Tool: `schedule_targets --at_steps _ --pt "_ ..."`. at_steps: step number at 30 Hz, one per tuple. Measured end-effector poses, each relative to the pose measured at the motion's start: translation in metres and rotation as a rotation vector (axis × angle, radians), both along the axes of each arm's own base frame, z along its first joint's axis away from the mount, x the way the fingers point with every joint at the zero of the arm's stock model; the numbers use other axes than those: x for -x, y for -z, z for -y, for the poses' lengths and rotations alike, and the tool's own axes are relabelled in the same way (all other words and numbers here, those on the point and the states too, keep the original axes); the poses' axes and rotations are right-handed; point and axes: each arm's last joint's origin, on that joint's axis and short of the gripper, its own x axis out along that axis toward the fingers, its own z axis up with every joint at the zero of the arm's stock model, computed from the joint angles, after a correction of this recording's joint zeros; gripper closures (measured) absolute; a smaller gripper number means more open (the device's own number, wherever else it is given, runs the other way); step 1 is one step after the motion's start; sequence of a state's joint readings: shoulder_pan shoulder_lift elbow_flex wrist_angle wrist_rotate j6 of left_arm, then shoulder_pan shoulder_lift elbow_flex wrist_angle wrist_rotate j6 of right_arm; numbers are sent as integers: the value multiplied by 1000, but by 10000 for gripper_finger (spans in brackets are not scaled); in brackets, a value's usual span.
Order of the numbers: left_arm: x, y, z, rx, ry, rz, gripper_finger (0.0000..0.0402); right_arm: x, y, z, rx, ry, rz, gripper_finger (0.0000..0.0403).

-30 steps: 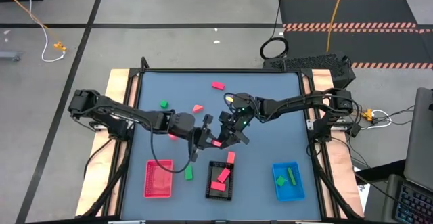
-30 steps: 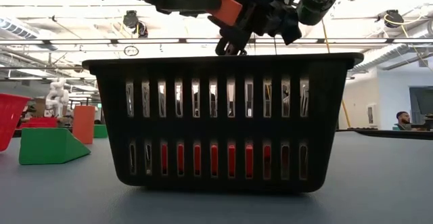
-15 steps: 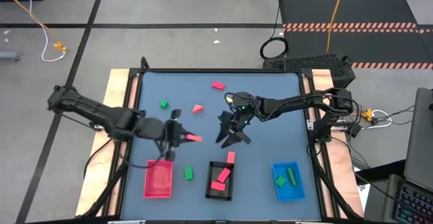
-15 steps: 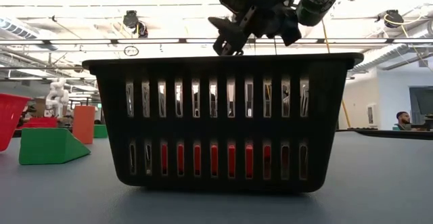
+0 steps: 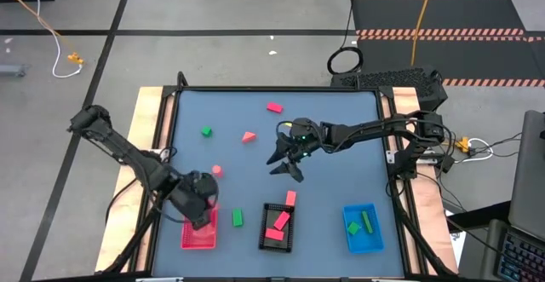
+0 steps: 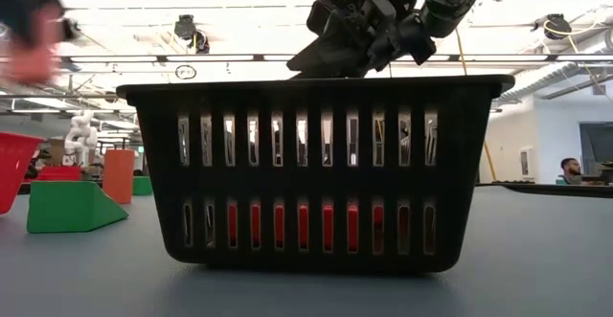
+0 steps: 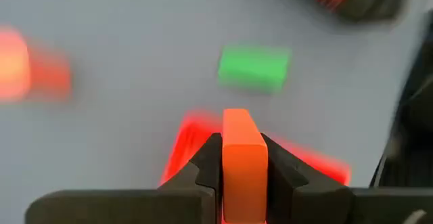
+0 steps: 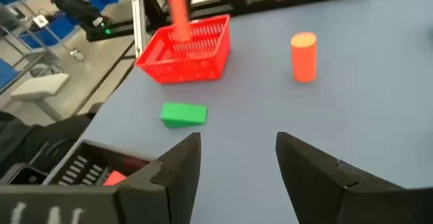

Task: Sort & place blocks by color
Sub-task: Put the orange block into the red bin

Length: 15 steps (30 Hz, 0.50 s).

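The left gripper (image 7: 242, 183), clenched on an orange-red block (image 7: 243, 158), hangs over the red tray (image 5: 198, 230) directly beneath it, ready to drop it there, while the right gripper (image 8: 237, 158) waits released.

my overhead camera looks straight down on the whole counter (image 5: 332, 129); my low one sits close behind the black tray (image 6: 311, 169), facing the room. both wrist cameras share the red tray (image 8: 186, 48).

Bright even overhead light, ceiling glare in low view, heavy motion blur in left wrist view, soft shadows.
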<state>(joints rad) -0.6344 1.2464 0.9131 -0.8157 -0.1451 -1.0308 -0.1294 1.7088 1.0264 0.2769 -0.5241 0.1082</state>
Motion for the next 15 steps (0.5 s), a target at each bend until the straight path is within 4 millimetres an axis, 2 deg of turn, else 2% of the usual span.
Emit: schedule_targets --at_steps 5,12,15 --pt "12 15 14 144 -78 -288 346 1 0 1 -7 7 -7 216" --pt "11 16 23 218 -118 -306 344 1 -2 10 2 27 14 216" --pt "9 15 24 234 -107 -293 294 1 -3 14 4 38 25 216"
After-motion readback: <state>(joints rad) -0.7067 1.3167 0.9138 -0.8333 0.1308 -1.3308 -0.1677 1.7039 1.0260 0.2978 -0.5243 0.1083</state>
